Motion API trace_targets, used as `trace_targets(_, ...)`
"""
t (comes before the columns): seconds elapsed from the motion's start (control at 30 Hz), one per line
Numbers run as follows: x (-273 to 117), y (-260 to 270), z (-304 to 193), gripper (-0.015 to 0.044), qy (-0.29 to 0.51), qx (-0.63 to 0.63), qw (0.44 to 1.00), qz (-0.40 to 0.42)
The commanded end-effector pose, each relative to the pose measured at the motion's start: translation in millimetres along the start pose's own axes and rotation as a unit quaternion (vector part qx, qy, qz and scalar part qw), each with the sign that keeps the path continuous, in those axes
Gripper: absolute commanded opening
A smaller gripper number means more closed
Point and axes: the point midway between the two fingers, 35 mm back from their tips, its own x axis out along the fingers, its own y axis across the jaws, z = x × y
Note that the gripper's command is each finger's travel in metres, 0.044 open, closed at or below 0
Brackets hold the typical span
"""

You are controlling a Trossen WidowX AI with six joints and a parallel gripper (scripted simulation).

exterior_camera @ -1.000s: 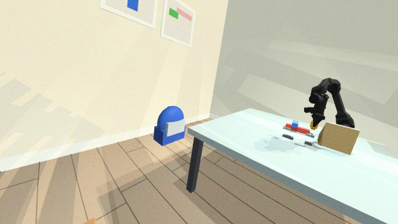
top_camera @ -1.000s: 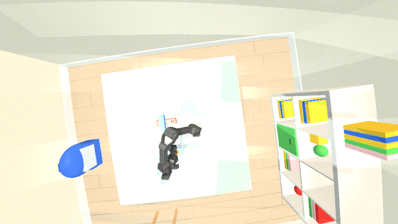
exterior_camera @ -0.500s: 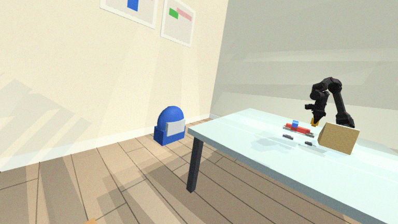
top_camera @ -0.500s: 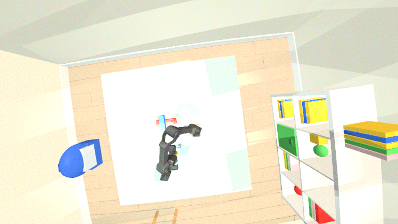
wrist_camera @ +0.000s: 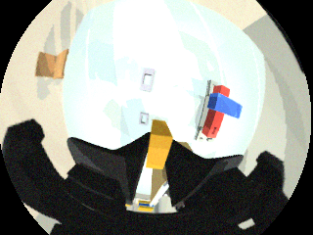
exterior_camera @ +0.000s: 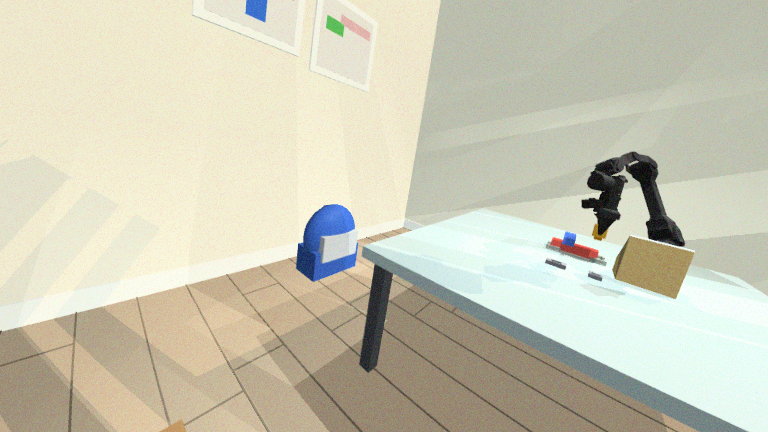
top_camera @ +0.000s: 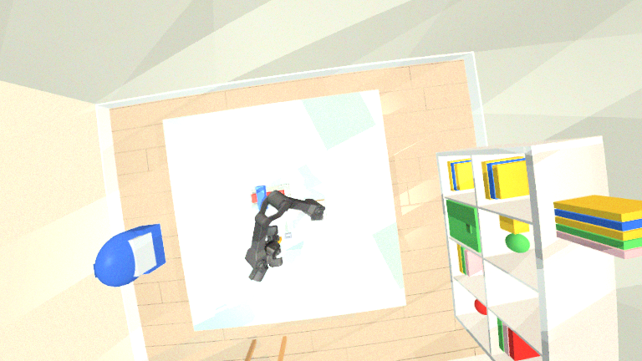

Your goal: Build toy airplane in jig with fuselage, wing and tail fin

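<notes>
From my remote station, I am gripping the yellow tail fin in the gripper, holding it above the table and to one side of the cradle. The red fuselage is lying in that cradle, the blue wing sitting across it. Fin fitting is looking like the last step; I am needing to carry it over the cradle's tail end and line up the tab before lowering.
</notes>
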Motion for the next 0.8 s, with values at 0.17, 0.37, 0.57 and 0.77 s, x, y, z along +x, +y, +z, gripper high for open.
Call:
trace_targets(0.17,1,-32,10,0.0,-0.006,-0.001,1.0,0.007)
trace_targets(0.37,4,-51,14,0.0,-0.007,-0.001,1.0,0.009)
trace_targets(0.57,7,-71,17,0.0,-0.008,-0.001,1.0,0.01)
trace_targets(0.77,11,-90,18,0.0,-0.009,0.0,1.0,0.009)
